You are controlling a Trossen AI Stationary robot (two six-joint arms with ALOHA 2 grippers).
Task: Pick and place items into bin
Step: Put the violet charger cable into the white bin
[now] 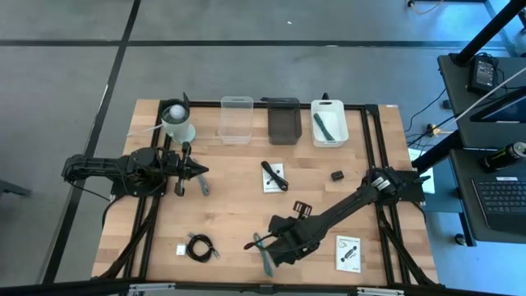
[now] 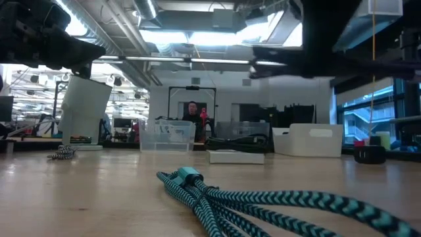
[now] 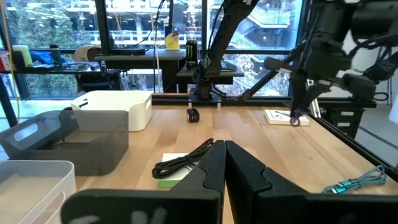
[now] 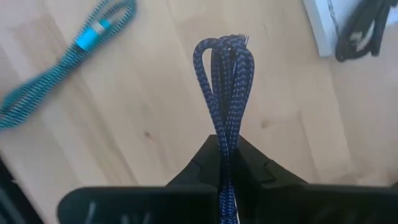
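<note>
Wooden desk (image 1: 246, 205) carries three bins along its far edge: a clear bin (image 1: 236, 119), a grey bin (image 1: 283, 121) and a white bin (image 1: 329, 122). Over the near middle, the right gripper (image 4: 227, 146) is clamped narrowly on a folded blue cable (image 4: 225, 68), with a teal cable (image 1: 265, 255) lying just beside it. At the left side, the left gripper (image 3: 225, 149) hangs pressed together, holding nothing. A black cable (image 1: 200, 246) lies near the front left.

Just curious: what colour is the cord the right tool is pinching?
Dark blue braided cord, clearest in the right wrist view.
</note>
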